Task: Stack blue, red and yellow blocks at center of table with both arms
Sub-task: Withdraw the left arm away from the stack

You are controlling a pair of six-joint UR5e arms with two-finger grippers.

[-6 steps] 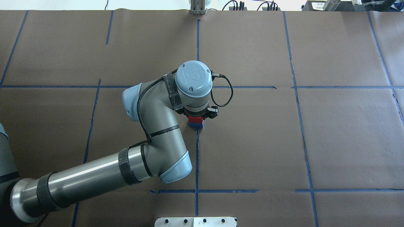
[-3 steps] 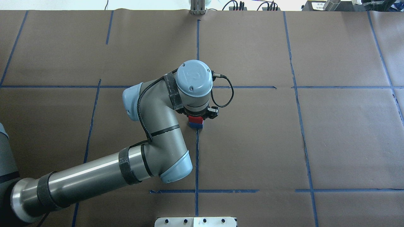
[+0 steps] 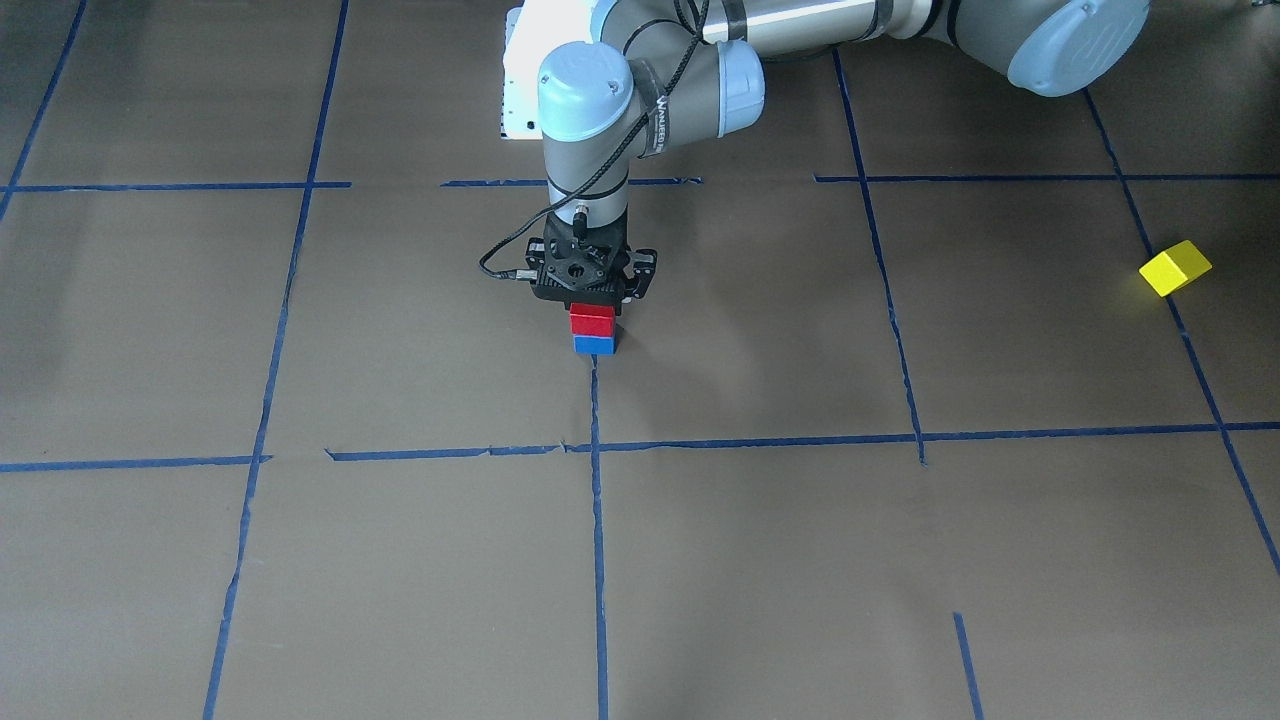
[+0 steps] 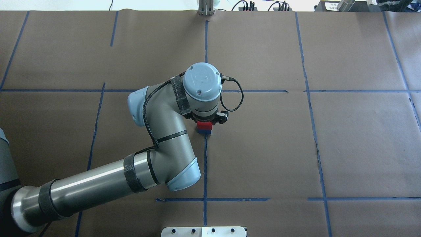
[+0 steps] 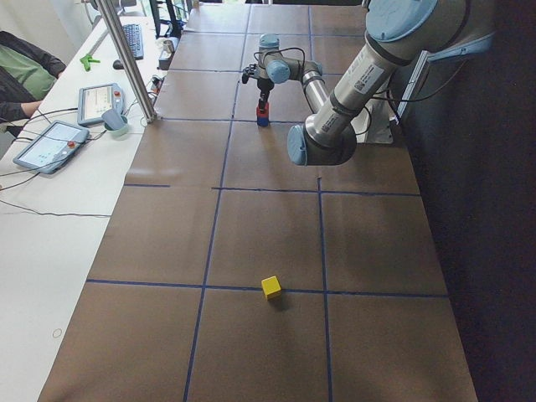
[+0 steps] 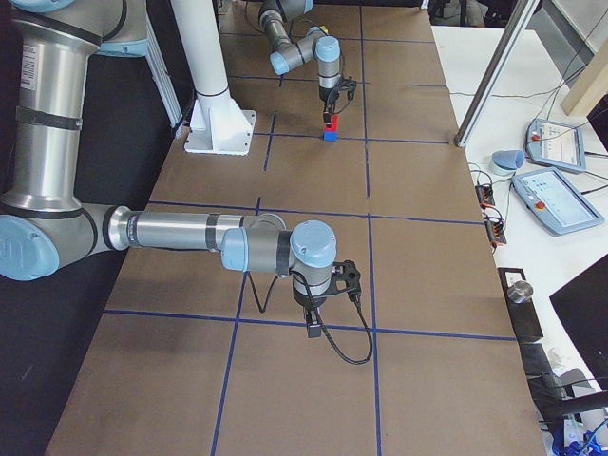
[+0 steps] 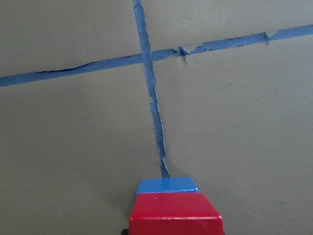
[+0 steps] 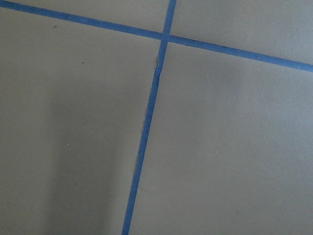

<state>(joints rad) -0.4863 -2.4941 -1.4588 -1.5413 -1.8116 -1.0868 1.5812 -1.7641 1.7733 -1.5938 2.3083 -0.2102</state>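
A red block (image 3: 592,320) sits on a blue block (image 3: 594,345) at the table's center, on a blue tape line. My left gripper (image 3: 592,305) points straight down and is opening around the red block. The left wrist view shows the red block (image 7: 174,213) over the blue block (image 7: 166,185). A yellow block (image 3: 1175,267) lies alone far out on my left side, and also shows in the exterior left view (image 5: 270,286). My right gripper (image 6: 313,330) hangs over bare paper near a tape crossing; I cannot tell whether it is open or shut.
Brown paper with a grid of blue tape (image 4: 205,164) covers the table. A white mount plate (image 6: 220,128) stands at the robot's side. Tablets (image 5: 50,142) and a metal pole (image 5: 126,59) are on the operators' side table.
The left gripper has opened slightly around the red block. The arm has otherwise held its place.
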